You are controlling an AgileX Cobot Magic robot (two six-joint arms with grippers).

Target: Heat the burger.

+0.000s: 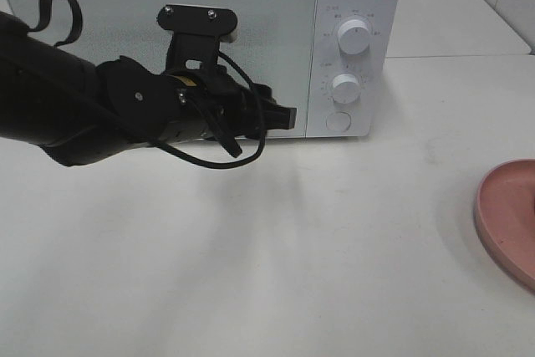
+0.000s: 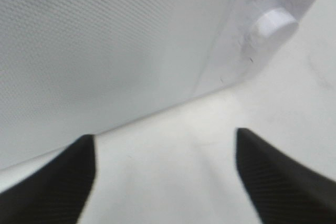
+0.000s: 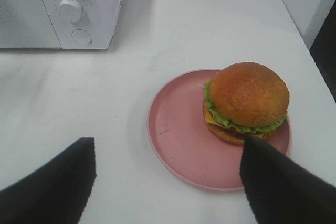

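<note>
The burger (image 3: pixel 247 100), with a glossy brown bun, green lettuce and yellow cheese, sits on a round pink plate (image 3: pixel 178 135) in the right wrist view. My right gripper (image 3: pixel 168 148) hovers open on the near side of the plate, touching neither it nor the burger. The white microwave (image 1: pixel 167 39) stands at the back with its door shut. My left gripper (image 1: pixel 284 114) is just in front of the door's lower right corner. In the left wrist view the left gripper (image 2: pixel 165 145) is open with nothing between its fingers.
The microwave panel carries two knobs (image 1: pixel 354 37) (image 1: pixel 344 85) and a round button (image 1: pixel 338 120). The pink plate's edge (image 1: pixel 510 215) shows at the right border of the high view. A black cable (image 1: pixel 226 152) loops under the left arm.
</note>
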